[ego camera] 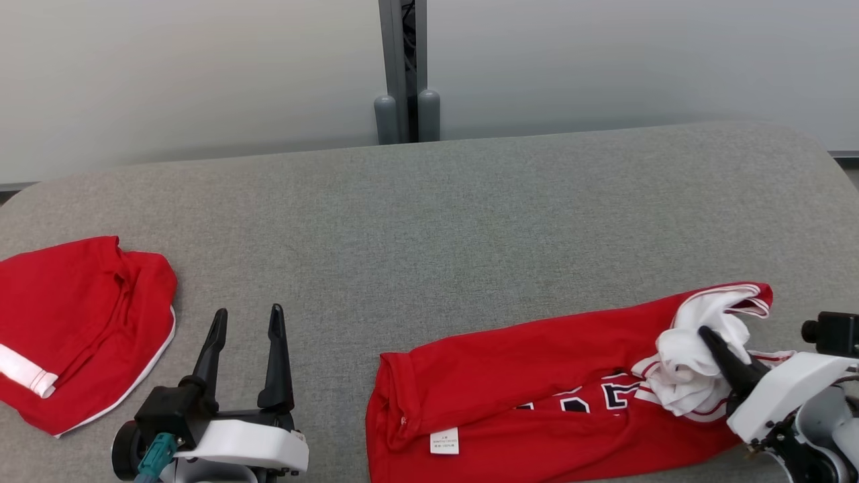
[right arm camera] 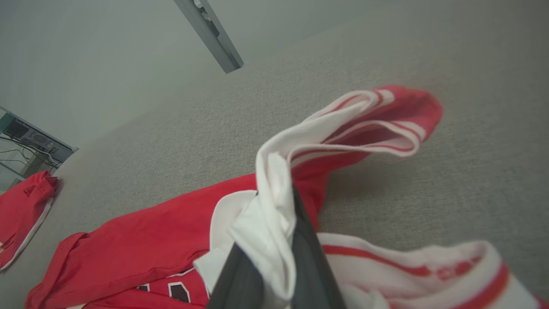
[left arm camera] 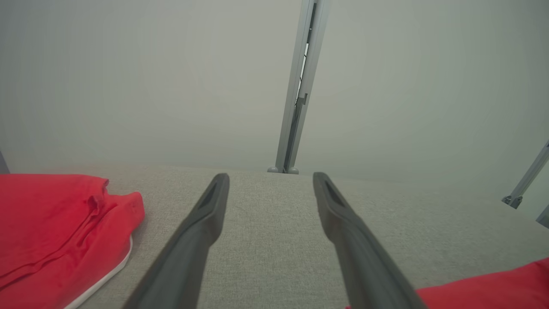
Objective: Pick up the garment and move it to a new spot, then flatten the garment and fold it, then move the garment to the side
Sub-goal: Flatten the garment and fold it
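R gripper (ego camera: 706,333), at 4 o'clock by near edge, is seen pinched on white bunched end of garment (ego camera: 510,376). Its long axis is laid approx 3-to-9, hem end twd L gripper (ego camera: 248,315) at 7 o'clock, fingers spread, empty. Hem is judged nearer L arm.

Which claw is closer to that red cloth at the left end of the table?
The left. The left gripper, open, is just right of the red cloth, not touching it. The right gripper is far across the table, shut on the white trim of the jersey.
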